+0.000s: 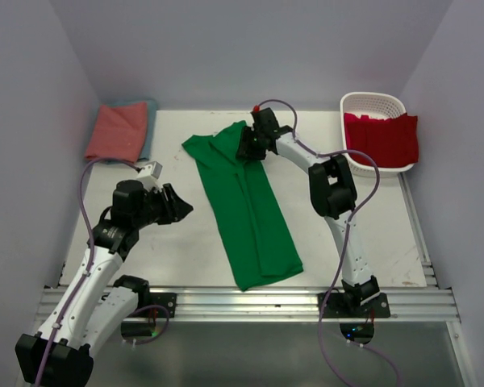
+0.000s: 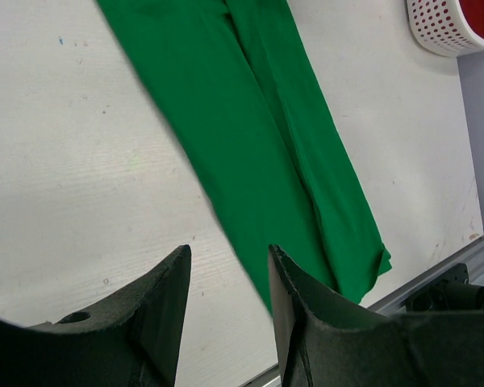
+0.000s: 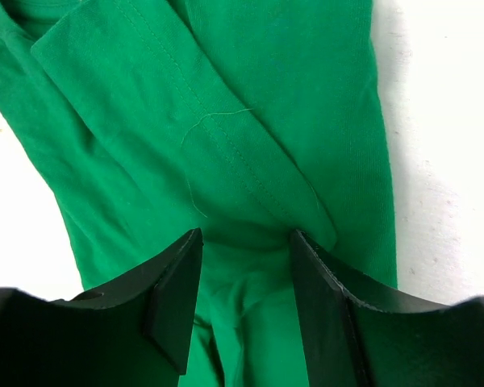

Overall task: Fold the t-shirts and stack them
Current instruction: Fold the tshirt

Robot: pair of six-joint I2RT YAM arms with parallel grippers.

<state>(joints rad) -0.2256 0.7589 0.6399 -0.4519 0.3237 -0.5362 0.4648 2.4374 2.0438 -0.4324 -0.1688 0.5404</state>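
Note:
The bright green t-shirt (image 1: 246, 210) lies on the table as a long strip folded lengthwise, running from the far middle toward the near edge. My right gripper (image 1: 244, 149) is down over its far end. In the right wrist view its jaws (image 3: 246, 235) stand open, with rumpled green cloth (image 3: 226, 97) under and between them. My left gripper (image 1: 181, 205) hovers left of the strip, open and empty (image 2: 226, 254), with the shirt's edge (image 2: 250, 121) just past its fingertips. A salmon-pink shirt (image 1: 117, 131) lies folded on a teal-blue one (image 1: 151, 121) at the far left. A red shirt (image 1: 383, 139) hangs over the basket.
The white lattice basket (image 1: 373, 103) stands at the far right corner and shows again in the left wrist view (image 2: 440, 28). The table's metal rail (image 1: 250, 302) runs along the near edge. Grey walls close in the left, back and right sides.

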